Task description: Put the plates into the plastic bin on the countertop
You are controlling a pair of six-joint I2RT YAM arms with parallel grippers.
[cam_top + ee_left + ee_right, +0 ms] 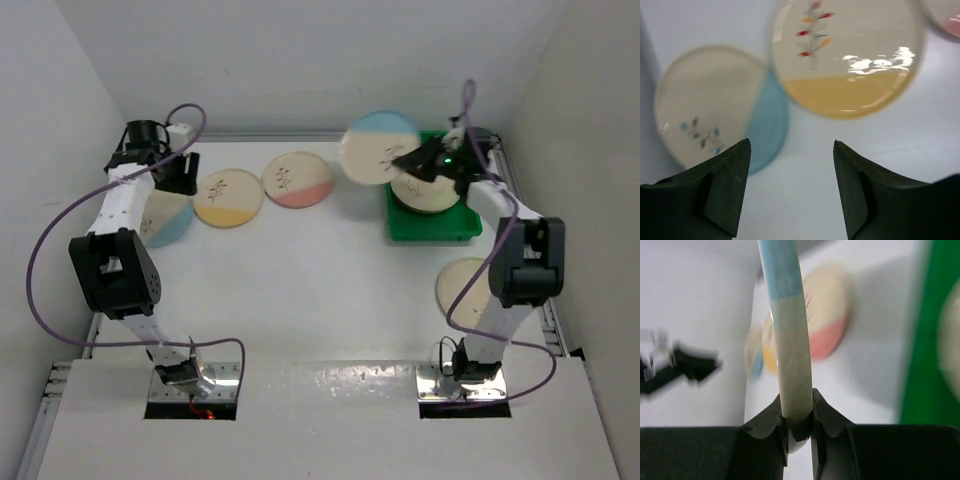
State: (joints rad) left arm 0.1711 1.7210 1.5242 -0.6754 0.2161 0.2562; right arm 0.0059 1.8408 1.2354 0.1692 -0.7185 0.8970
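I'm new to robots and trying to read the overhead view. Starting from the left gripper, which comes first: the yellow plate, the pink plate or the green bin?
From the left gripper in the top view:
1. yellow plate, just to its right, nearest.
2. pink plate, next along to the right, near the back.
3. green bin, far across on the right side, farthest.

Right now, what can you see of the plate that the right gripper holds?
A round, flat cream plate with a dark sprig drawing and a light blue segment, glossy like ceramic. The right gripper pinches its rim and is shut on it. It is lifted off the countertop and tilted, at the left edge of the green bin, touching only the gripper.
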